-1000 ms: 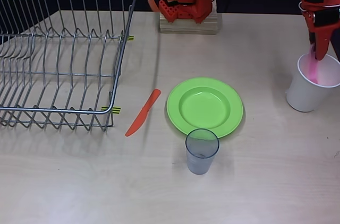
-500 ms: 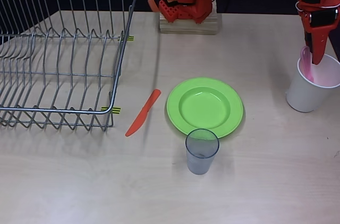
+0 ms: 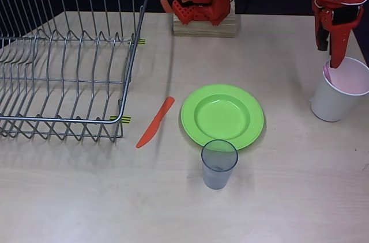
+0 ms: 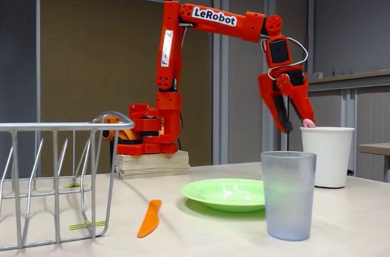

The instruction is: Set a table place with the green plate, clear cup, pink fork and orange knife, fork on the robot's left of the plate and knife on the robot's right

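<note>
The green plate (image 3: pixel 222 116) (image 4: pixel 226 192) lies at the table's middle. Just in front of it stands the clear cup (image 3: pixel 219 164) (image 4: pixel 287 195), upright. The orange knife (image 3: pixel 155 122) (image 4: pixel 150 218) lies flat left of the plate. Only the end of the pink fork (image 3: pixel 327 72) (image 4: pixel 309 123) shows, poking over the left rim of a white cup (image 3: pixel 340 90) (image 4: pixel 326 155). My gripper (image 3: pixel 330 56) (image 4: pixel 297 126) hangs just above that rim, its fingers spread open. In the fixed view the fork's end sits by the right fingertip (image 4: pixel 307 118); I cannot tell whether they touch.
A wire dish rack (image 3: pixel 63 59) (image 4: pixel 55 178) fills the left side of the table. The arm's base stands on a wooden block (image 3: pixel 204 24) (image 4: pixel 152 162) at the back. Bare tabletop lies in front and between plate and white cup.
The gripper has shifted slightly left. Less of the pink fork shows, now only its end at the cup's left rim.
</note>
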You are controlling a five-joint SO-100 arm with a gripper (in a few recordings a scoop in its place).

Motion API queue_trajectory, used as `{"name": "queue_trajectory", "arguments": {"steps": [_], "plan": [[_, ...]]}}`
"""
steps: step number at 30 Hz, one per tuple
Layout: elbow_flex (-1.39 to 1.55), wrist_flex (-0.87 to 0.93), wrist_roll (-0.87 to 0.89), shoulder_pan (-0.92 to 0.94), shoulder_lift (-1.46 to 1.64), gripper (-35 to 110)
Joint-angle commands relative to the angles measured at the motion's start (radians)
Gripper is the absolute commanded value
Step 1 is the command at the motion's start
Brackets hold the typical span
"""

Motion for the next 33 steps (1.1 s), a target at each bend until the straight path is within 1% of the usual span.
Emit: {"name": "queue_trajectory", "arguments": {"steps": [1,7,12,16,18,20,26,33], "plan": [[-0.043,0.092,-0.129,-0.011,0.04,28],[-0.052,0.13,-0.446,0.003,0.094,26],[-0.061,0.14,-0.739,0.054,0.129,25],[-0.071,0.077,-1.0,0.104,0.14,22],[-0.071,0.049,-1.088,0.126,0.137,22],[-0.066,0.032,-1.144,0.141,0.13,22],[-0.031,-0.02,-1.239,0.181,0.123,23],[-0.06,-0.048,-1.282,0.204,0.071,22]]}}
